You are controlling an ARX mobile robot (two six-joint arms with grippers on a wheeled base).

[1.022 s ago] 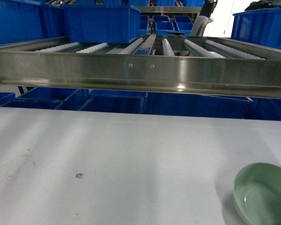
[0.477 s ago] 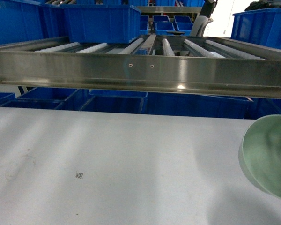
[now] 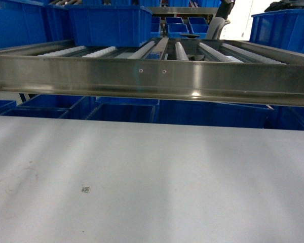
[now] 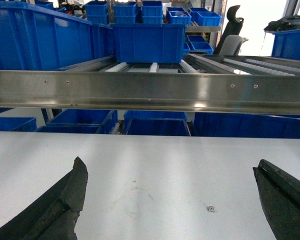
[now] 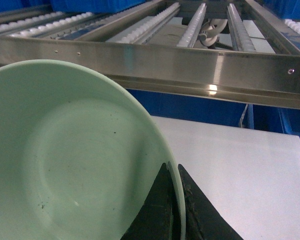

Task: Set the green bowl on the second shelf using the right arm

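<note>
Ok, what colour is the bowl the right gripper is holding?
Pale mint green, plain and glossy; the green bowl shows best in the right wrist view, pinched at its rim by the right gripper.

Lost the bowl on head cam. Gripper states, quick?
Left gripper: open, empty, above the white tabletop.
Right gripper: shut on the pale mint-green round bowl's rim.

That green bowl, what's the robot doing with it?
The right gripper has pinched the green bowl by its rim between two black fingers and holds it up in front of the shiny steel second shelf. The bowl isn't on the shelf yet. The left gripper hangs open over the white table, holding nothing.
</note>
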